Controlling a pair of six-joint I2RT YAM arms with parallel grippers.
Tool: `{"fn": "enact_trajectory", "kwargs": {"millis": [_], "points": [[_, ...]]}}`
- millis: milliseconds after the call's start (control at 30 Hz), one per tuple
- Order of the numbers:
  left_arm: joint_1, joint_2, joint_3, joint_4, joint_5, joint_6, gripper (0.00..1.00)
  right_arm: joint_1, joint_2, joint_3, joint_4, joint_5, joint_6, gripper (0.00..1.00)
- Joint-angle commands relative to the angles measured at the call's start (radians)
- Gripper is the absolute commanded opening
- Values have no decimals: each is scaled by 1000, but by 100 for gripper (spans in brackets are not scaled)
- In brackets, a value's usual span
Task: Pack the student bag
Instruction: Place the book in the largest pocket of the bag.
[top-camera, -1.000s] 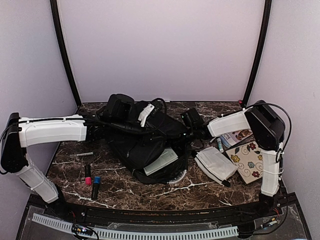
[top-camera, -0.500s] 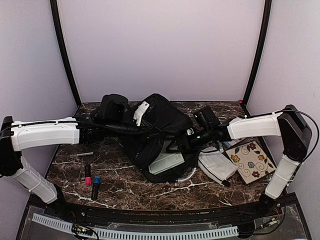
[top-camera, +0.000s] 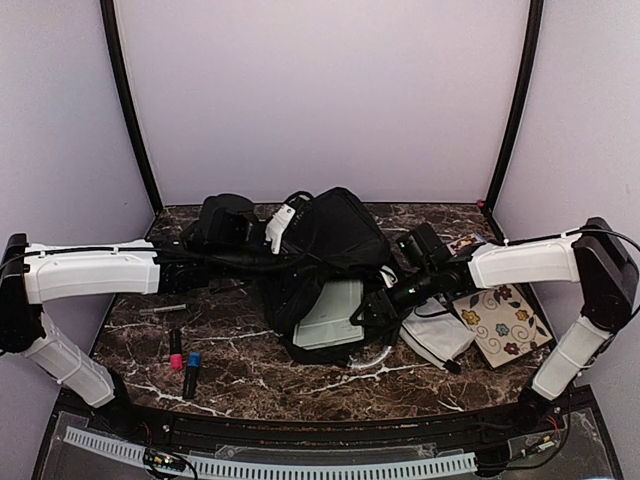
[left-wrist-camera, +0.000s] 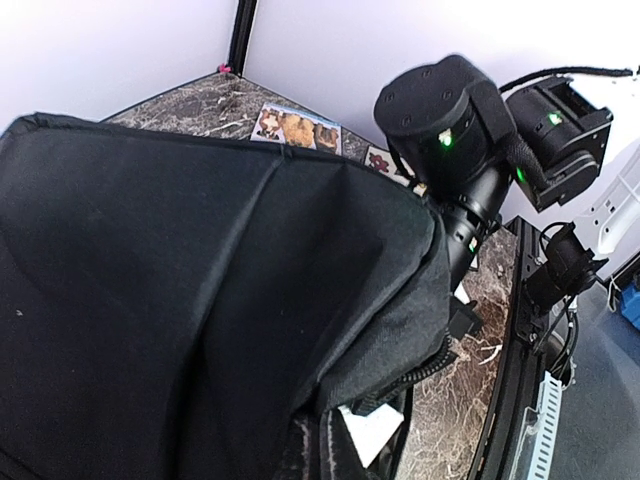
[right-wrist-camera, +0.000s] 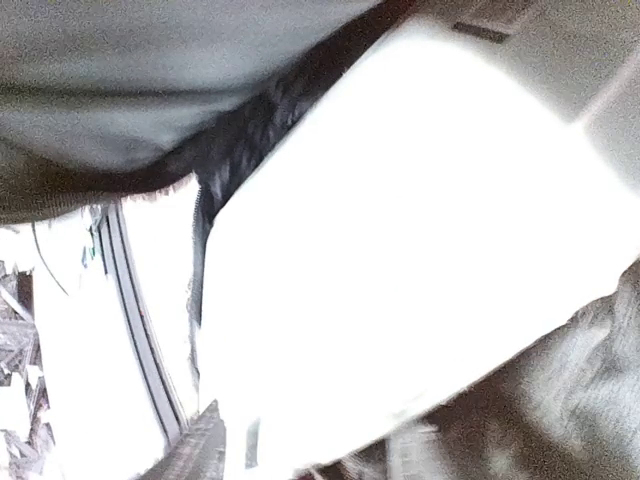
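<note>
The student bag (top-camera: 335, 240), a large black backpack, lies mid-table with its top flap lifted. My left gripper (top-camera: 287, 232) grips that flap at its left edge. In the left wrist view black fabric (left-wrist-camera: 180, 300) fills much of the frame and hides my fingers. A flat pale grey-white item (top-camera: 330, 312) lies in the bag's opening and also shows in the left wrist view (left-wrist-camera: 370, 432). My right gripper (top-camera: 380, 302) is at the opening's right edge, against that item. The right wrist view is a blur of the white surface (right-wrist-camera: 420, 250), so I cannot tell how its jaws stand.
A white fabric pouch (top-camera: 432, 335) and a floral notebook (top-camera: 497, 322) lie right of the bag. A printed book (top-camera: 466, 243) is behind them. A pink-capped marker (top-camera: 175, 350), a blue-capped marker (top-camera: 191, 372) and a thin pen (top-camera: 162, 310) lie front left.
My left gripper has held the bag's flap nearly still, and more of the pale item now shows. My right arm has drawn its gripper rightward at the bag's opening.
</note>
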Motion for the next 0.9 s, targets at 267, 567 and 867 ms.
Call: {"fn": "enact_trajectory", "kwargs": {"millis": [267,567,867], "points": [[18,-50,12,96,-70,-55,0,96,-70,37,-115,41,-248,36],[19,-72,0,129,-122,-40,0,165,-93,68,-229,158,-403,64],[19,-45,-2,76,-141,-43,0,182,-150,172,-506,134,-623,72]]}}
